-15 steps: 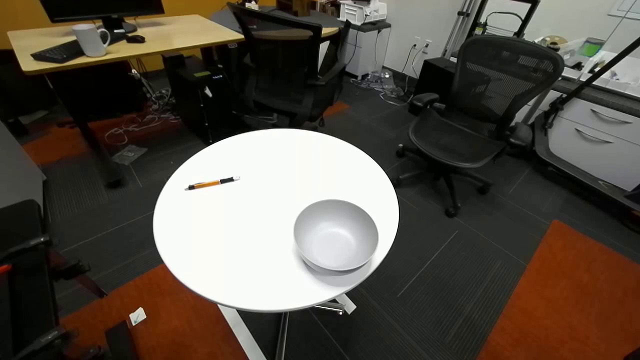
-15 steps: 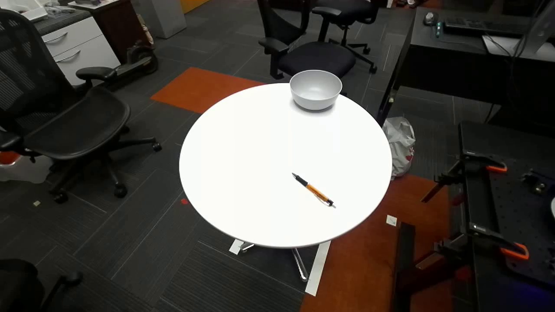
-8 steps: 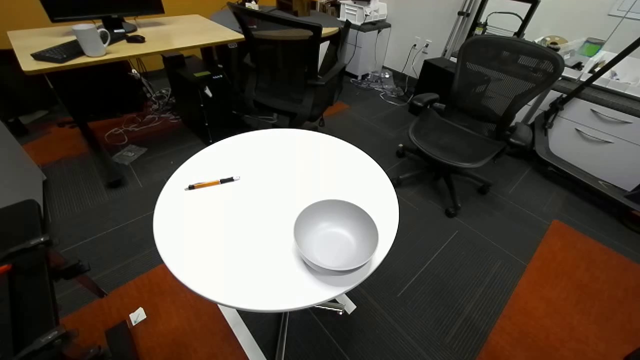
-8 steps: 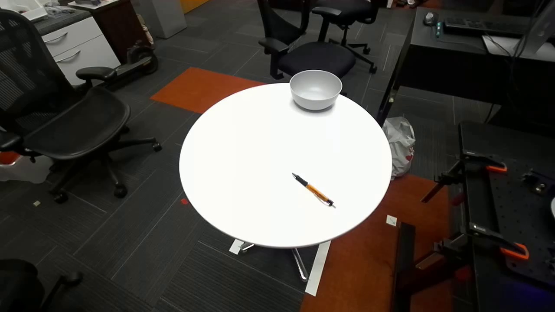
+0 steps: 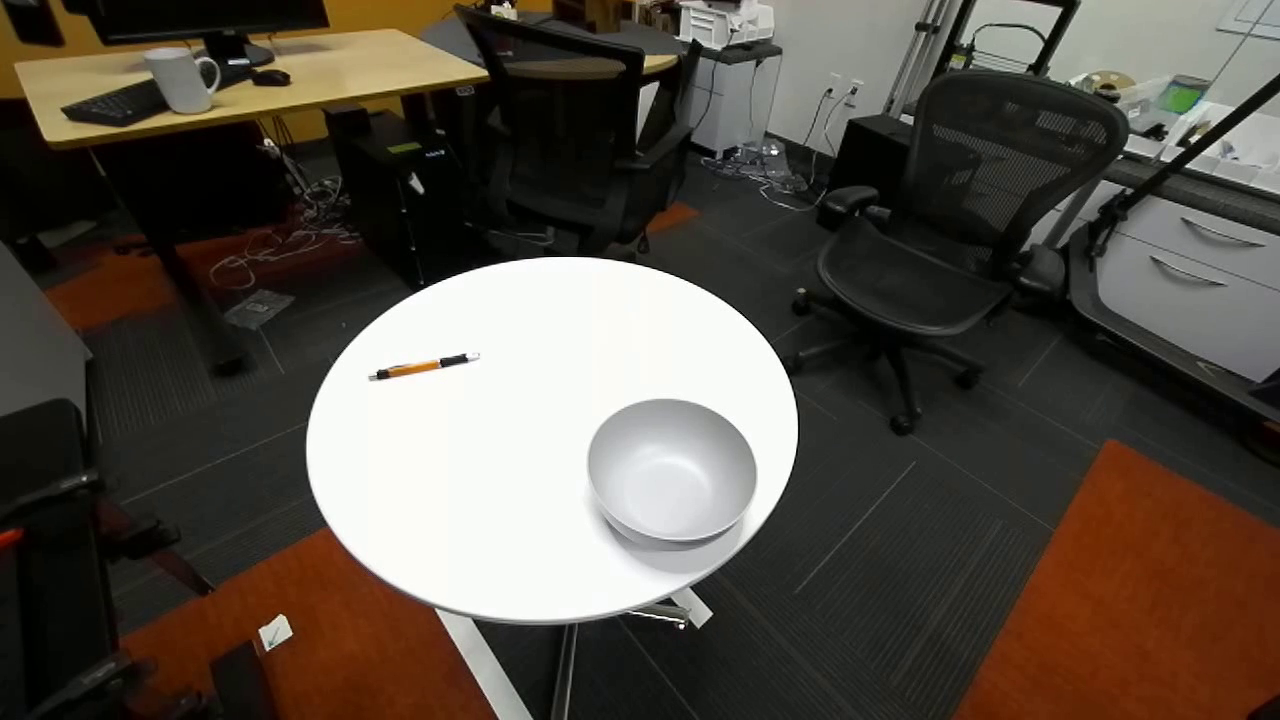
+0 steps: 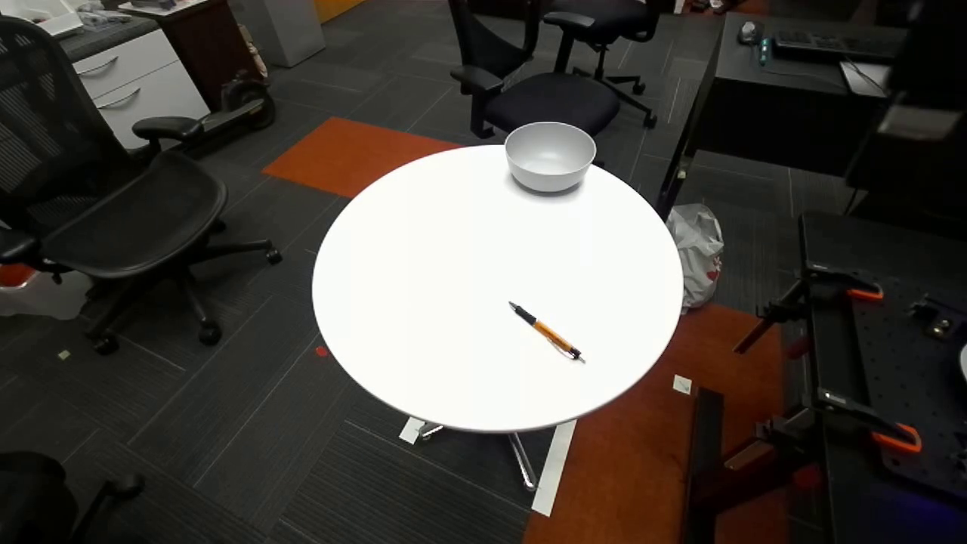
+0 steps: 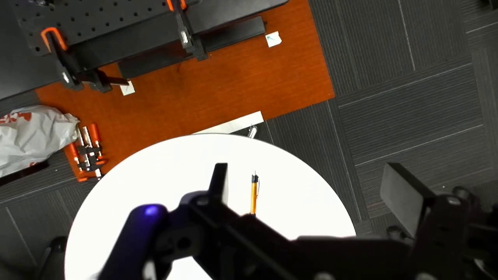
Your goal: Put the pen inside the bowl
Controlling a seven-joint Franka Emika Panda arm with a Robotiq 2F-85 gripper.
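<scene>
The orange pen with black ends (image 5: 425, 367) lies flat on the round white table (image 5: 470, 500). It also shows in an exterior view (image 6: 557, 339) and in the wrist view (image 7: 254, 194), where the gripper's body covers its lower part. The light grey bowl (image 5: 670, 485) stands upright near the table's edge, apart from the pen, and looks empty. It also shows in an exterior view (image 6: 550, 178) and is out of sight in the wrist view. My gripper (image 7: 311, 184) is open and empty, high above the table. The pen appears between its fingers, nearer the left one.
A black bench with orange-handled clamps (image 7: 183, 31) stands beside the table. A white plastic bag (image 7: 35, 136) and loose clamps (image 7: 88, 151) lie on the floor. A black mesh chair (image 5: 930, 260) stands near the table. Dark, blurred robot parts (image 6: 929, 68) show at the frame edge.
Dark parts of the robot have come into view at an upper corner of both exterior views. The pen and the bowl have not moved.
</scene>
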